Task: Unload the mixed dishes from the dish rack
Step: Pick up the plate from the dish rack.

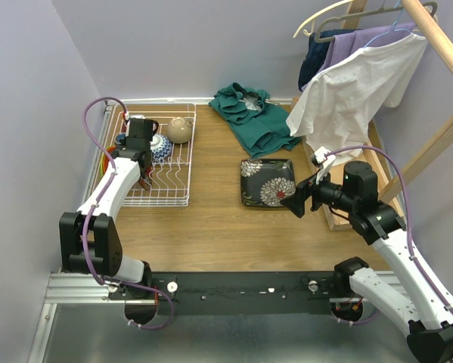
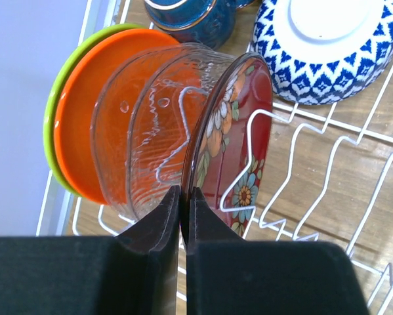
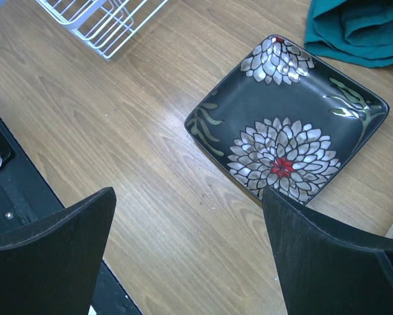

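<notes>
The left tool (image 2: 181, 220) was pinched shut on the thin rim of the red dish (image 2: 248, 131), which stood on edge in the rack (image 1: 177, 198) against the glass plates (image 2: 157, 131). I judged the dish stiff, glossy and breakable, best held by the rim. The right tool (image 3: 188, 197) stood wide over the counter (image 3: 117, 131).

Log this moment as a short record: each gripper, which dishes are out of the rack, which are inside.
left gripper: shut on the rim of the red floral-patterned dish, which stands in the white wire dish rack
right gripper: open, over the wooden table near the black square floral plate
out of rack: black square floral plate, flat on the table
in rack: round orange plate, lime-green plate, clear glass dishes, dark-blue mug, blue-and-white patterned bowl, beige bowl
</notes>
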